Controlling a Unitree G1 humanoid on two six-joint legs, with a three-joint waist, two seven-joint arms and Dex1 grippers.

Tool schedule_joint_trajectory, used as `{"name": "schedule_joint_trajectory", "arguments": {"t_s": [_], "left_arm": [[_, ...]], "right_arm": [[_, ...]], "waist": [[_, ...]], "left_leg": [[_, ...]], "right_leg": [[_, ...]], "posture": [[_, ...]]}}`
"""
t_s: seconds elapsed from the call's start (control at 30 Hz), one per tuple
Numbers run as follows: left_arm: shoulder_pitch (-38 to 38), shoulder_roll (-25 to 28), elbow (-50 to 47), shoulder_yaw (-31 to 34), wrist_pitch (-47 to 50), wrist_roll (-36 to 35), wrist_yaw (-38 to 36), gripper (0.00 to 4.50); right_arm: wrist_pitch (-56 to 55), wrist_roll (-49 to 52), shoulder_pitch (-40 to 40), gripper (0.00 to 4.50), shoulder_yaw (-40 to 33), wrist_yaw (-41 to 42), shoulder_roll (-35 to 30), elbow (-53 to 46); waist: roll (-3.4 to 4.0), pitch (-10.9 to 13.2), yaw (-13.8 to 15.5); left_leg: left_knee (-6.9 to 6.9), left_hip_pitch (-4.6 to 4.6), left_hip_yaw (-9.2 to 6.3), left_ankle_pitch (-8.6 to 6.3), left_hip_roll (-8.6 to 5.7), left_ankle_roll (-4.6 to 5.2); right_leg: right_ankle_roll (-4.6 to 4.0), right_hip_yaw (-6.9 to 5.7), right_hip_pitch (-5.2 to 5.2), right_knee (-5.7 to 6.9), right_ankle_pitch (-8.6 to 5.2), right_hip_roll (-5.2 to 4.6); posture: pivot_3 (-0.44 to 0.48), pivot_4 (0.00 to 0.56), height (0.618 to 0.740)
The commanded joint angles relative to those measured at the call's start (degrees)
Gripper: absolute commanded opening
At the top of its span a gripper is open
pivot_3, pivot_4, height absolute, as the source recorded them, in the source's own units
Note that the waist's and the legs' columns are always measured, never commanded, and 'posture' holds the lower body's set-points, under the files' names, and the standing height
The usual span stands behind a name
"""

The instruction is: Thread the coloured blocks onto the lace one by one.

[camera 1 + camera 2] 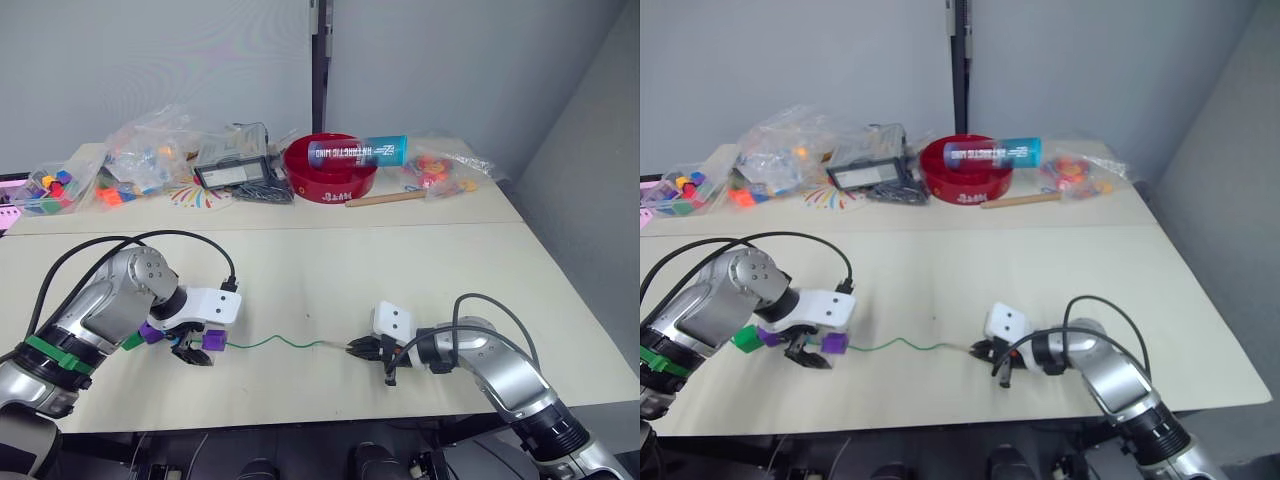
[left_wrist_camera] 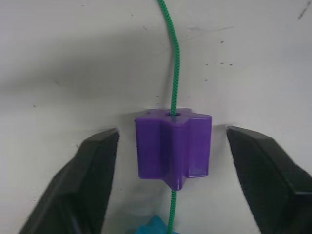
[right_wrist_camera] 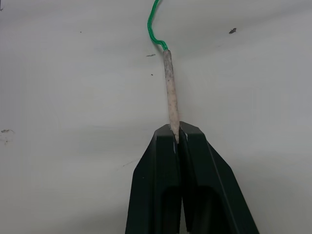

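Observation:
A purple block (image 2: 173, 146) lies on the table with the green lace (image 2: 171, 58) running through its hole. My left gripper (image 2: 171, 132) is open, one finger on each side of it and not touching. A cyan block (image 2: 151, 226) peeks out just behind it on the lace. Under my left wrist sit a second purple block (image 1: 150, 332) and a green block (image 1: 743, 342). The lace (image 1: 280, 342) runs right across the table to my right gripper (image 3: 178, 129), which is shut on the end of the lace's pale tan tip (image 3: 169, 87).
Along the far table edge stand a red bowl (image 1: 330, 170) with a cyan tube (image 1: 358, 152) across it, clear bags of toys (image 1: 150, 150), a wooden stick (image 1: 385, 199) and a box of small coloured cubes (image 1: 45, 190). Black cables (image 1: 150, 240) loop over both arms.

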Motion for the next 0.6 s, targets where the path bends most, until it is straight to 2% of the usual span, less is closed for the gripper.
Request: {"name": "schedule_joint_trajectory", "arguments": {"t_s": [0.03,0.1,0.13,0.27,0.6], "left_arm": [[1.96,-0.75,0.85,-1.59,-0.64,1.13,-0.25,2.19],[2.27,-0.78,1.05,-1.49,-1.04,1.32,-0.45,1.54],[2.46,-0.73,1.04,-1.36,-1.06,1.26,-0.67,1.39],[3.10,0.40,1.74,-0.49,-2.22,1.14,-1.57,1.39],[5.65,5.23,8.54,2.22,-8.56,2.93,-0.42,1.39]], "right_arm": [[0.22,0.23,-0.19,0.00,-0.37,0.20,-0.25,-1.50],[0.24,0.28,-0.25,0.00,-0.29,0.33,-0.29,-1.48],[0.20,0.33,-0.25,0.00,-0.28,0.47,-0.37,-1.46],[-0.53,0.07,0.06,0.00,-1.03,1.39,-1.89,-0.45],[-7.05,-0.59,4.38,0.00,-7.53,3.41,-11.10,5.85]], "waist": [[0.00,0.00,-0.02],[0.02,-0.01,-0.03],[0.02,-0.01,-0.04],[0.04,-0.02,-0.09],[0.07,-0.04,-0.43]], "left_leg": [[0.00,0.00,0.00,0.00,0.00,0.00],[0.00,0.01,0.00,0.00,0.00,0.00],[0.00,0.01,0.00,0.00,0.00,0.00],[0.00,0.04,0.01,0.00,0.00,0.00],[-0.02,0.43,0.12,-0.02,0.00,0.04]], "right_leg": [[0.00,0.00,0.00,0.00,0.00,0.00],[0.00,0.00,0.00,0.00,0.00,0.00],[0.00,0.00,0.00,0.00,0.00,0.00],[0.00,0.01,0.02,0.00,0.00,0.00],[0.03,0.10,0.30,0.04,-0.03,0.00]], "posture": [[0.000,0.150,0.731],[0.000,0.150,0.731],[0.000,0.150,0.731],[0.000,0.150,0.731],[0.000,0.150,0.731]]}}
